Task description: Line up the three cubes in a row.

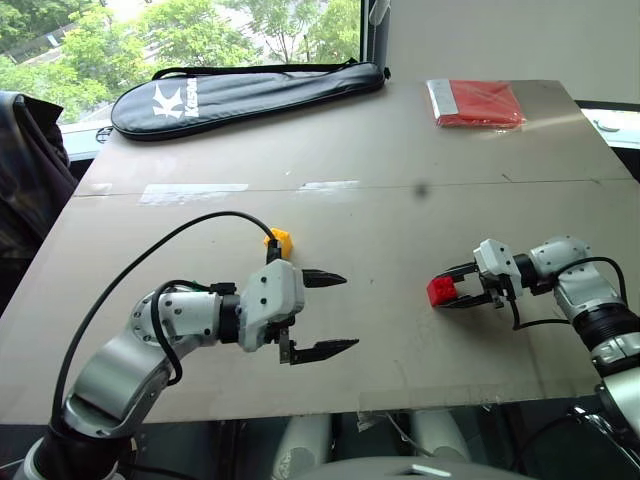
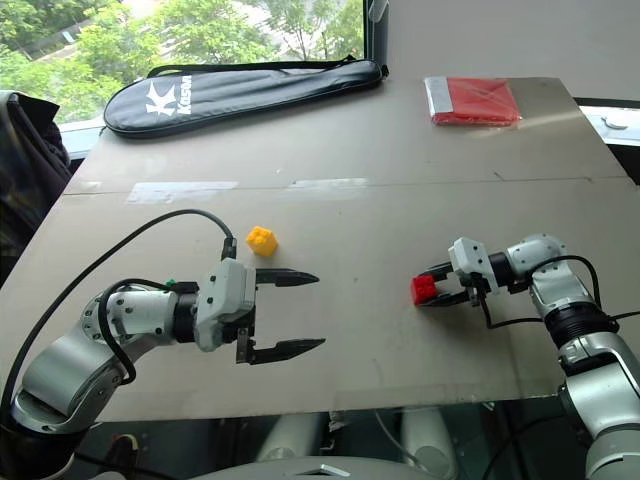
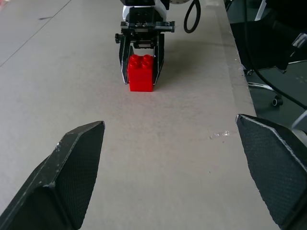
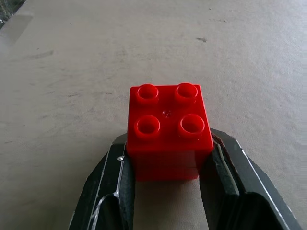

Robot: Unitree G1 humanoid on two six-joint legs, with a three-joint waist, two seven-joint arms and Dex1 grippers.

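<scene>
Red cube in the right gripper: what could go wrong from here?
1. The right gripper clamps only the red cube's rear part, near the fingertips; it could pivot or slip out when carried or set down.
2. The yellow cube lies right beside the open left gripper; an arm move might knock it off its spot.
3. I see only a bit of the green cube behind the left arm, so the row may stall until it is in clear view.

Grey table [image 1: 400, 190] with tape patches [image 1: 193, 192] across its middle seam, black racket bag [image 1: 245, 95] lying along the far left edge, red packet [image 1: 478, 103] (one silvery end) at the far right corner, dark cloth [image 1: 25, 170] beside the left edge, trees [image 1: 200, 30] beyond the window.
</scene>
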